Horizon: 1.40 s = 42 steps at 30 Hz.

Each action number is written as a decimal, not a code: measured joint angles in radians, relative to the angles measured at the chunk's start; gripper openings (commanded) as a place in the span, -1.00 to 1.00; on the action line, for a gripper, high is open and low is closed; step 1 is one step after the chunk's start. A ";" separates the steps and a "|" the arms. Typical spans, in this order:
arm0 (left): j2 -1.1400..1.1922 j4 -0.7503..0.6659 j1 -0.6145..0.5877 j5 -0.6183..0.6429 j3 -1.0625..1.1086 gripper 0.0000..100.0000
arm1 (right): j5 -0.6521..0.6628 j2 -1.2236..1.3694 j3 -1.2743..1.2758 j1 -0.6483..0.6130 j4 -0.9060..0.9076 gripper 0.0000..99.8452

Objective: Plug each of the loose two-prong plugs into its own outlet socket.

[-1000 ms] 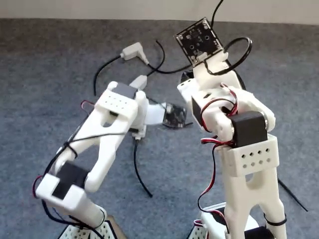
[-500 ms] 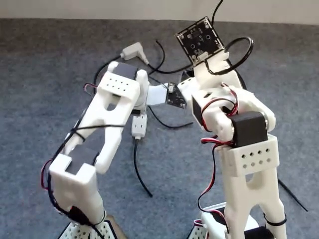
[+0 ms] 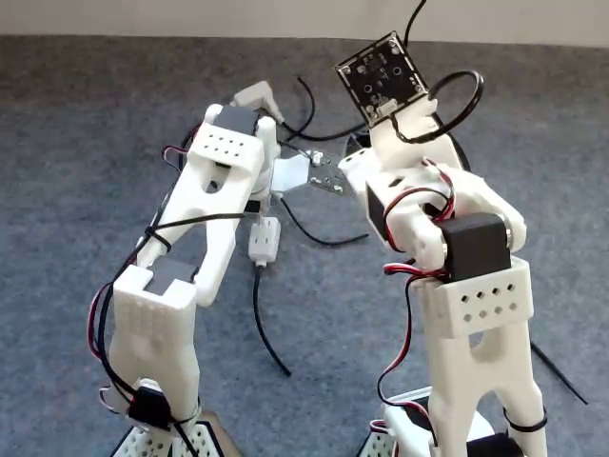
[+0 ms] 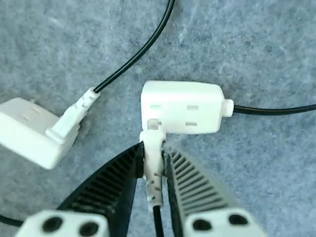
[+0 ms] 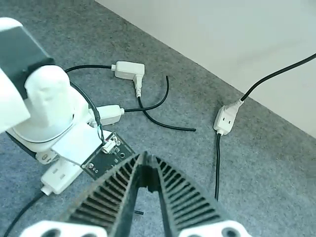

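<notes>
A white two-prong plug (image 4: 153, 163) is held in the left gripper (image 4: 154, 150), the black ribbed jaws being closed narrowly on its two sides. The plug's front end is set against the face of a white outlet socket (image 4: 183, 108) at one pair of slots; whether the prongs are fully seated cannot be told. In the high view this outlet socket (image 3: 264, 238) is seen on the grey carpet (image 3: 76, 190), just beneath the outstretched left arm (image 3: 205, 219) and left of the right arm (image 3: 457, 267). A black cable (image 3: 265, 333) is trailed from it toward the near edge.

Just beside the held plug, to one side, a second socket block (image 4: 32, 131) is seen flat on the carpet, with a slim white plug end (image 4: 74, 111) joined to its corner. In the high view it (image 3: 255, 95) is found farther off, beyond the left arm's wrist.

The right gripper (image 5: 148, 160) is held high above the carpet, its jaws drawn together at the tips with nothing between them. A third socket (image 5: 224, 118) is seen on the carpet near the foot of the far wall, well apart from the others.
</notes>
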 measured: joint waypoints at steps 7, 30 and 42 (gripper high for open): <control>0.018 0.002 -0.002 0.000 -0.015 -0.99 | 0.000 0.000 0.000 0.000 0.000 -0.98; 0.044 0.091 0.015 0.000 -0.104 -0.99 | 0.000 0.000 0.000 0.000 -0.003 -0.98; 0.041 0.091 0.026 0.000 -0.083 -0.99 | 0.000 0.000 0.000 0.000 -0.003 -0.98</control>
